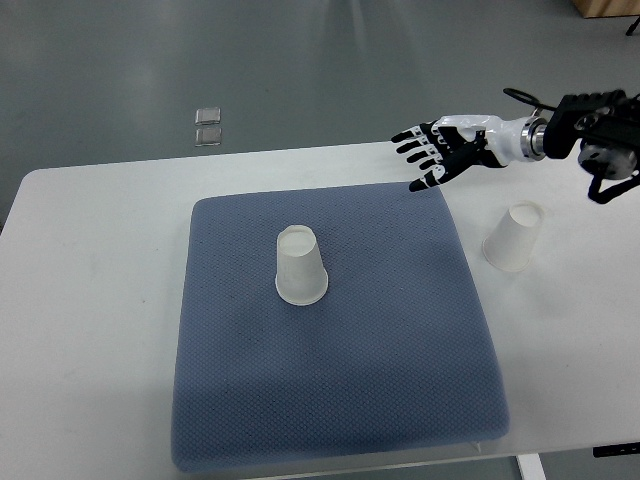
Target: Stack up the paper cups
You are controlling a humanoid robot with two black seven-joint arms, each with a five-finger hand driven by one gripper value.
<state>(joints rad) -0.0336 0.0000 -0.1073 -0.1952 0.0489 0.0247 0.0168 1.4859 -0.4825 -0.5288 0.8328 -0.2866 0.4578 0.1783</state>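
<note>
1. Nearest, a white table (90, 330) fills most of the top view; its near edge is cut by the frame, and a dark table fitting shows at the near right corner
2. A blue-grey padded mat (330, 400) lies on the table, roughly square, covering the centre; its near edge sits close to the table's near edge
3. On the mat, a little left of its centre and toward the far half, a white paper cup (300, 267) stands upside down, wide rim on the fabric, base up
4. To the right, off the mat on bare table, a second white paper cup (513, 237) also sits inverted, near the mat's right edge but not touching it; the two cups are well apart, not stacked
5. Farther back, the right hand (436, 150) reaches in from the right edge, over the mat's far right corner; fingers spread apart and extended leftward, holding nothing, clear of both cups
6. Left arm: none seen
7. Farthest, grey floor beyond the table; two small clear square pieces (208, 126) lie on it, one just behind the other, left of centre
</note>
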